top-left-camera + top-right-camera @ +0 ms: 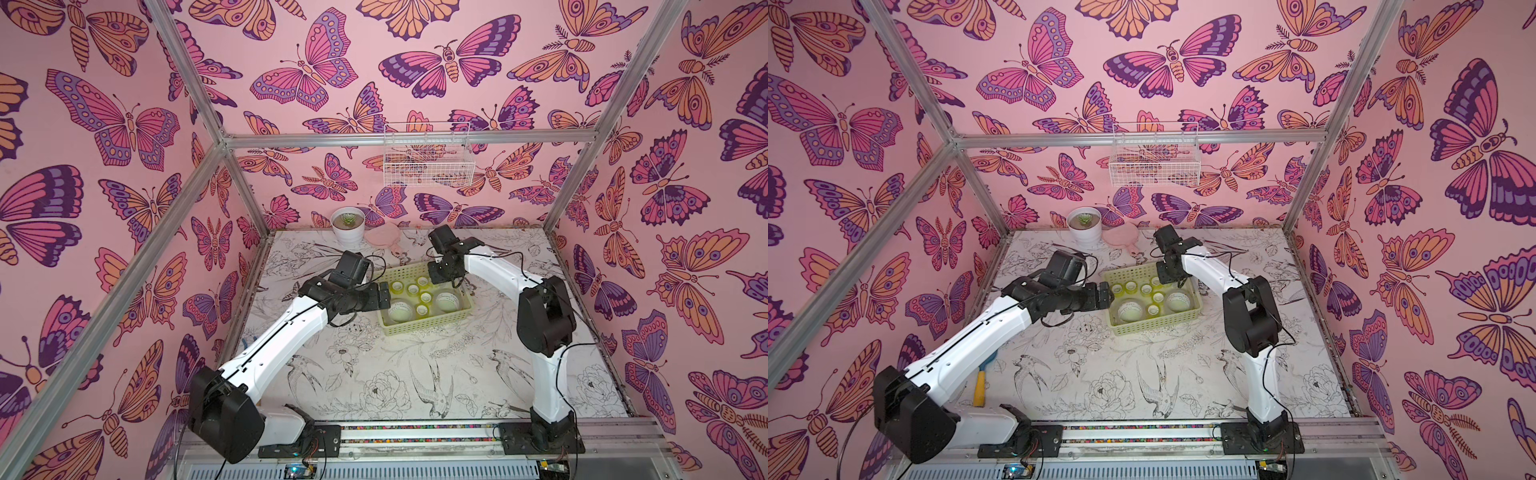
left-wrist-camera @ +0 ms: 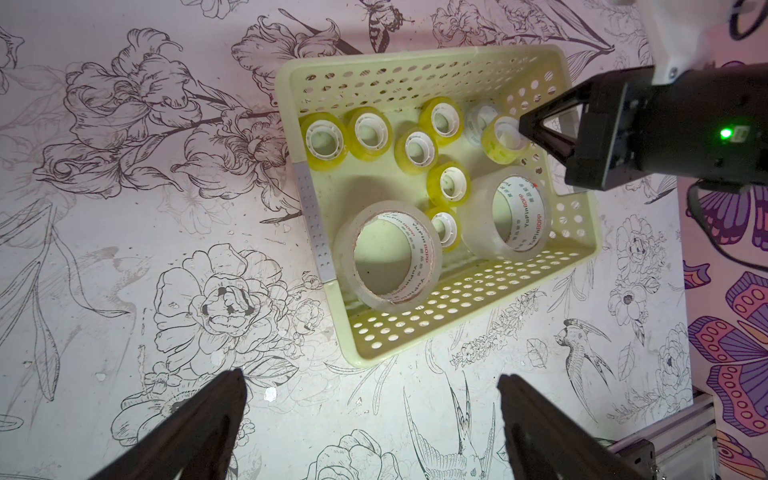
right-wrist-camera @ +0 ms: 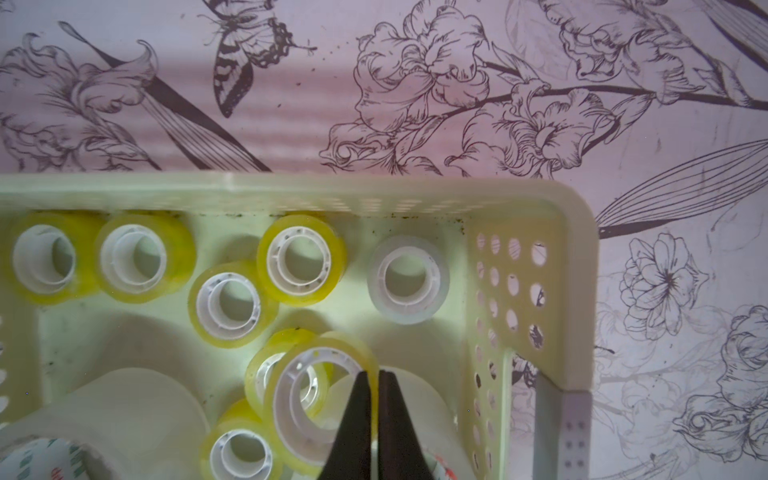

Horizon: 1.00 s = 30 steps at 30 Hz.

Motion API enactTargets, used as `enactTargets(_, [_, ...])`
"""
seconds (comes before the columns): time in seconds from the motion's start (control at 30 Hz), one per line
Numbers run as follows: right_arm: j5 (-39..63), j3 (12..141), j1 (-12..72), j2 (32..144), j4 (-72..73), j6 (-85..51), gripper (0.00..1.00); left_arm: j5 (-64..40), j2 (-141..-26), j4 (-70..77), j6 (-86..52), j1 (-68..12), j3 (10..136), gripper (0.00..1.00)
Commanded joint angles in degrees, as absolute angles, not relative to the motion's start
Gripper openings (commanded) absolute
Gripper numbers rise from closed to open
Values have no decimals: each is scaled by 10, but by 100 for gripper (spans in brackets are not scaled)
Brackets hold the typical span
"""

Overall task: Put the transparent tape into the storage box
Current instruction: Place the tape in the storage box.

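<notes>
In the storage box (image 2: 436, 299), placed as a top view shows it, the wide roll at 3 o'clock (image 2: 528, 224) bears red lettering "YuPinBOPP" round its inner core. The wide roll at 8 o'clock (image 2: 419, 257) carries the same print, only partly legible. The small green characters beside both are too small to read.

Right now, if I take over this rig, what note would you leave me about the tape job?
Left gripper: open, empty, near the box.
Right gripper: shut on a small yellow roll, above the box.
Done: two big rolls and the other small rolls lie in the box; no roll is seen outside it.
To do: release this roll into the box.
</notes>
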State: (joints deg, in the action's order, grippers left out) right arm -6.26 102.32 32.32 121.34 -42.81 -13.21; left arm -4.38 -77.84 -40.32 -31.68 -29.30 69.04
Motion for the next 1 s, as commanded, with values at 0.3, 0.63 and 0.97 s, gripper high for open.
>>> enactTargets(0.3, [-5, 1048, 322, 1275, -428, -141, 8, -52, -784, -402, -303, -279, 702, 100])
enactTargets(0.63, [-34, 1033, 296, 1274, -432, -151, 8, -53, -785, -402, -304, -275, 700, 100])
enactTargets(0.97, [-44, 1034, 295, 1274, -434, -140, 8, -53, -783, -402, -305, -273, 698, 100])
